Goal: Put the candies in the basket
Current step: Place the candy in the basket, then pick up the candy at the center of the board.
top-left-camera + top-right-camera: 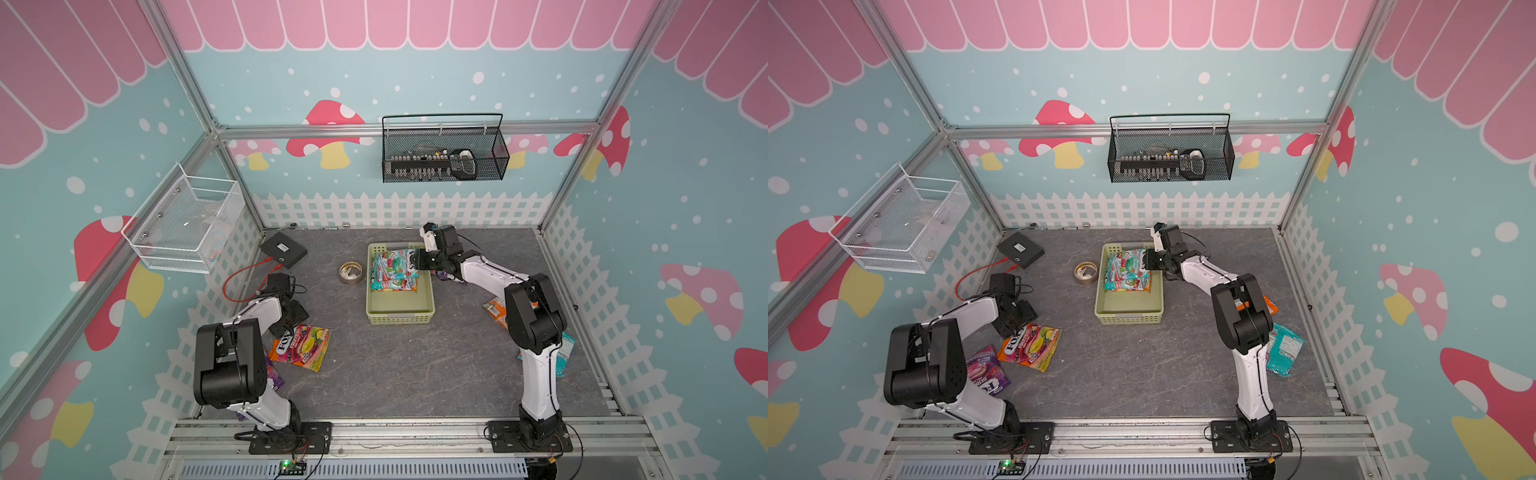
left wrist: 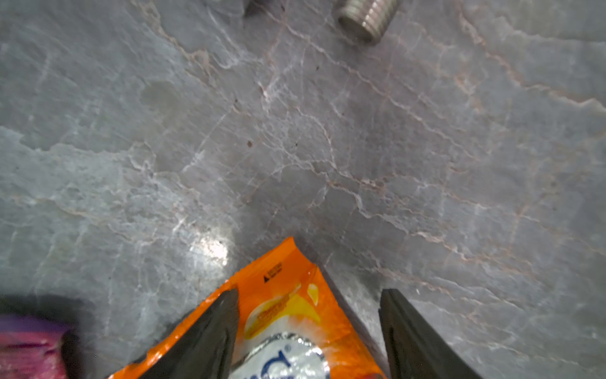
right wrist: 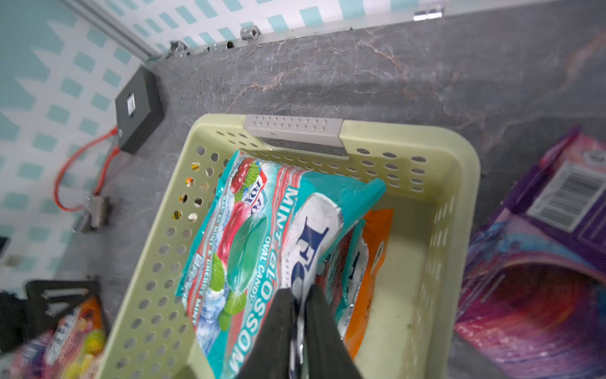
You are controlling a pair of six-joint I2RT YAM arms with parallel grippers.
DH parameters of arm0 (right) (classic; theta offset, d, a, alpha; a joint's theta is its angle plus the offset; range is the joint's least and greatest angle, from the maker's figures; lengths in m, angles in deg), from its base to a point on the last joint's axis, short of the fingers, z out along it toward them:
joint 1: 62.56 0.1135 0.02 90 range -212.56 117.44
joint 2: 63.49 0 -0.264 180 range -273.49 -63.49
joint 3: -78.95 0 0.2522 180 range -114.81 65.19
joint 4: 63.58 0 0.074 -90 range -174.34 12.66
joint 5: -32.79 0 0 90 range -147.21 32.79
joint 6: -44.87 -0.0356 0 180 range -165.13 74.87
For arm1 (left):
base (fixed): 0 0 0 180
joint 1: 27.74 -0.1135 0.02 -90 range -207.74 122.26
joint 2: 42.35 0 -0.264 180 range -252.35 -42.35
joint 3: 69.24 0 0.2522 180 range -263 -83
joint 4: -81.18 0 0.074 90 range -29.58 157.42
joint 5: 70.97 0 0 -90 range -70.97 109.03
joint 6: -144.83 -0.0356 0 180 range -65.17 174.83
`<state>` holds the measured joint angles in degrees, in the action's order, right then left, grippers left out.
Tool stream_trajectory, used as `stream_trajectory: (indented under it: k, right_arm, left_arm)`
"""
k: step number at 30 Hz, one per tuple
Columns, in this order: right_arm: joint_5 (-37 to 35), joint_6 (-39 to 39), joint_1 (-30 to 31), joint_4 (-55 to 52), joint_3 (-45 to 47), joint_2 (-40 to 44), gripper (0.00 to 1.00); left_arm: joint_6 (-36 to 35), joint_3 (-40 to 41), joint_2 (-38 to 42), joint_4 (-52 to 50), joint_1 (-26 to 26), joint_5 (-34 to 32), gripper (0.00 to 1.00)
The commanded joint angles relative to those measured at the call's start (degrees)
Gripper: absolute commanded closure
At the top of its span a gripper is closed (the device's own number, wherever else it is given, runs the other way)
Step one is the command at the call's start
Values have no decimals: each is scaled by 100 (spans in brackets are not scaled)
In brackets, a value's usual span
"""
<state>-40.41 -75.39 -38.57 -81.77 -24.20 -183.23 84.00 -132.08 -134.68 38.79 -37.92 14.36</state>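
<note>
I have the right gripper (image 3: 300,292) over the far half of the basket (image 1: 401,319). Its jaws are nearly together and pinch the edge of a teal candy bag (image 3: 323,220). That bag lies inside the basket on top of a teal mint bag (image 3: 242,236), with an orange packet (image 3: 382,236) showing underneath. Well apart from the basket, on the left arm's side, the left gripper (image 2: 308,295) has its jaws apart over a corner of the orange FOX'S bag (image 1: 305,347). One finger (image 2: 213,325) is above the bag and the other above the grey table (image 2: 295,131); I cannot tell whether either touches. A purple bag (image 1: 984,370) lies farther from the basket than that one. Just beside the basket on the right arm's side lies a second purple pack (image 3: 541,262). An orange-backed bag (image 1: 1268,305) and a loose teal bag (image 1: 1283,349) lie farther out. A tape roll (image 1: 350,272) sits just beside the basket on the left arm's side.
</note>
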Motion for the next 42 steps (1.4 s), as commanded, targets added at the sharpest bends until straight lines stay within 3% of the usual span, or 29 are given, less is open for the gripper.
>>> stream_trajectory:
  k: [1, 4, 6, 14, 24, 30, 35, 42]
  right_arm:
    - [17, -57, -17, 273, 83, 115, 56]
    - [128, -166, -8, 152, 222, 484, 42]
    - [102, -396, 21, -18, 394, 779, 39]
    - [-493, -1441, 707, -244, 1744, 2428, 36]
    - [-1958, -3751, 2875, 288, 3498, 3644, 38]
    - [-2427, -4624, 3902, 750, 3662, 3300, 39]
    - [-2519, -5112, 4320, 1207, 3494, 2614, 42]
    - [-1871, -5363, 4544, 1837, 2806, 1199, 43]
  left_arm:
    - [-212, -85, -96, -205, -45, -31, 28]
    - [-192, -35, -92, -214, -53, -73, 27]
    - [-136, 76, -101, -206, -42, 233, 28]
    - [535, 589, 189, -67, -42, 1149, 30]
    - [1503, 927, 167, -134, 243, 1365, 32]
    - [2166, 1194, 343, -339, 434, 1179, 32]
    - [2340, 1134, 430, -739, 407, 478, 31]
    - [2315, 1162, 604, -771, 314, 663, 31]
